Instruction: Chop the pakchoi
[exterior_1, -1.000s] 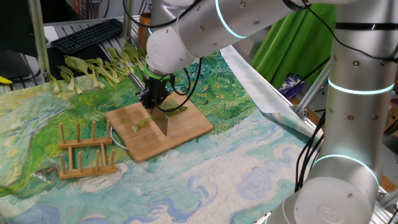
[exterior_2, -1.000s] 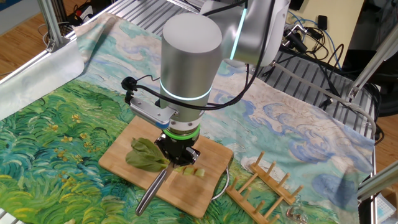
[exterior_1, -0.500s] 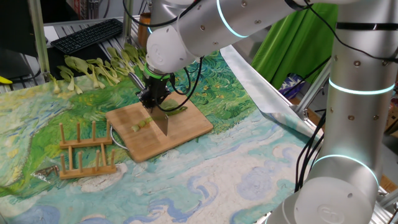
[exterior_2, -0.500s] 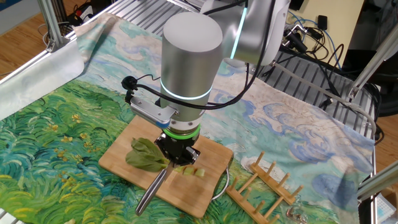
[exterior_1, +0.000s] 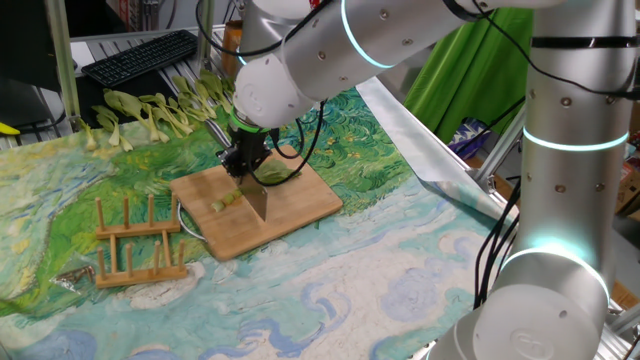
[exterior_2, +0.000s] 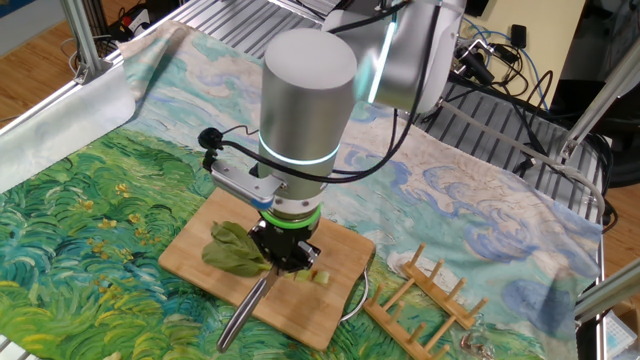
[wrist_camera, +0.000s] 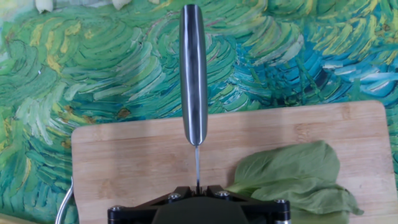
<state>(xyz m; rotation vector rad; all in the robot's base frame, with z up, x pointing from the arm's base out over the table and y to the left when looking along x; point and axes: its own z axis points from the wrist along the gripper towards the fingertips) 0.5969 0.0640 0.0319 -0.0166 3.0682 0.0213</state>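
Note:
The pakchoi lies on a bamboo cutting board (exterior_1: 300, 205). Its dark green leaves (exterior_2: 232, 250) (wrist_camera: 292, 174) lie on one side of the blade, and short pale cut pieces (exterior_1: 228, 201) (exterior_2: 315, 277) on the other. My gripper (exterior_1: 245, 160) (exterior_2: 283, 252) (wrist_camera: 197, 190) hangs over the board's middle, shut on a steel knife (wrist_camera: 193, 68). The handle sticks out past the board's edge (exterior_2: 243, 315). The blade (exterior_1: 258, 197) points down between leaves and pieces; whether it touches the board I cannot tell.
A wooden dish rack (exterior_1: 135, 240) (exterior_2: 425, 300) stands next to the board. Several whole pakchoi (exterior_1: 150, 110) lie in a row at the back, near a keyboard (exterior_1: 140, 55). A painted cloth (exterior_2: 90, 200) covers the table.
The gripper and the knife have shifted slightly downward. The leaves and the pieces lie as before.

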